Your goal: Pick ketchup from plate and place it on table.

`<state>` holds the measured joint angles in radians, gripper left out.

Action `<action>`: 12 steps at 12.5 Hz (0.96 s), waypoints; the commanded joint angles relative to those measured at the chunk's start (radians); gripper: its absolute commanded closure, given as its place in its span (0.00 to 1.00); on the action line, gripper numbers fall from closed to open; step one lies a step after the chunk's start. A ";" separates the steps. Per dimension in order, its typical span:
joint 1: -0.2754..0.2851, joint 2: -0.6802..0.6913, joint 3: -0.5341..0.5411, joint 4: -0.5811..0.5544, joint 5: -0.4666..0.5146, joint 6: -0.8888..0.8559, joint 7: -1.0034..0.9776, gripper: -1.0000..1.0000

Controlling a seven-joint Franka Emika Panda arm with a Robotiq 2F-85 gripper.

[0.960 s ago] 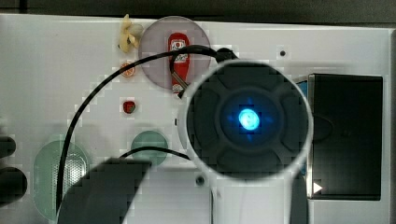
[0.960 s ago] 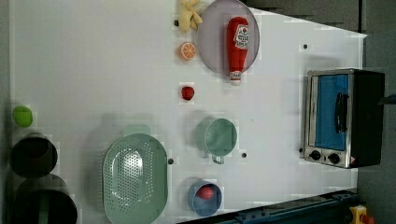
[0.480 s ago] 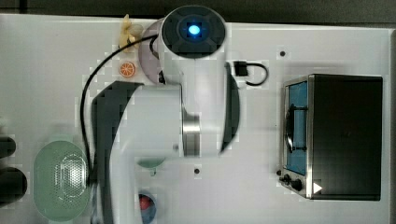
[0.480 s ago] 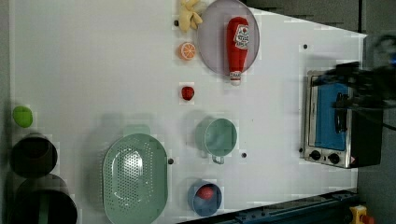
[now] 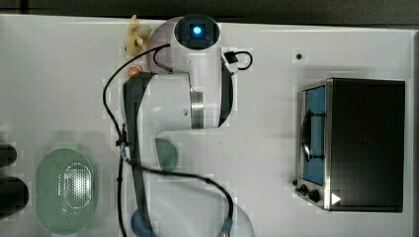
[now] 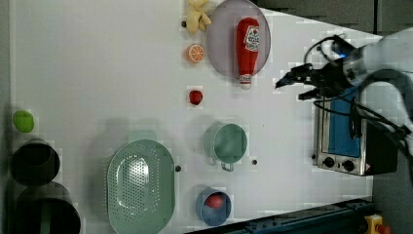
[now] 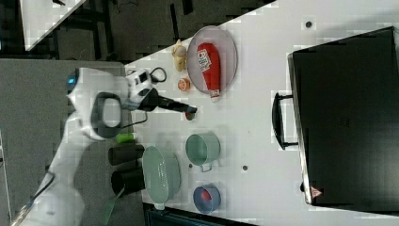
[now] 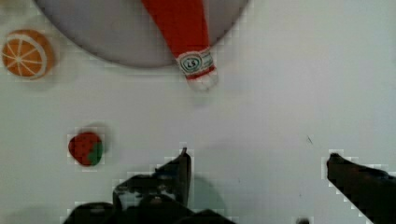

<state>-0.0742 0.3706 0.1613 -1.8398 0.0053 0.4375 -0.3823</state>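
Note:
The red ketchup (image 6: 247, 46) lies flat on the grey-lilac plate (image 6: 219, 41) at the far edge of the white table (image 6: 97, 73), its pale cap end poking over the rim. In the right view the ketchup (image 7: 209, 66) rests on the plate (image 7: 228, 47). My gripper (image 6: 292, 89) hangs open above the table, to the left view's right of the plate and apart from the bottle. The wrist view has the gripper (image 8: 259, 163) empty, with the ketchup (image 8: 187, 28) cap ahead of its fingers (image 8: 182, 163). My arm (image 5: 197, 74) covers the plate in the top view.
An orange slice (image 6: 196, 52) and a small red fruit (image 6: 196, 97) lie beside the plate. A toaster oven (image 6: 341, 141) stands to the right of the arm. A teal cup (image 6: 229, 143), green colander (image 6: 141, 185) and blue bowl (image 6: 214, 207) sit nearer the front.
The arm has swung toward the plate. In the left view the gripper came in from over the oven to beside the plate. The ketchup has not moved.

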 commanded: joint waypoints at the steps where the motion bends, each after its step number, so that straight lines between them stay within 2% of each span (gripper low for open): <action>1: 0.027 0.052 0.001 0.027 -0.062 0.136 -0.135 0.00; 5: 0.048 0.191 0.000 0.091 -0.201 0.318 -0.141 0.00; 7: 0.050 0.250 -0.001 0.118 -0.237 0.370 -0.141 0.00; 12: 0.050 0.361 -0.008 0.136 -0.242 0.531 -0.141 0.00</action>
<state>-0.0295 0.7163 0.1587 -1.7227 -0.2372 0.9443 -0.4893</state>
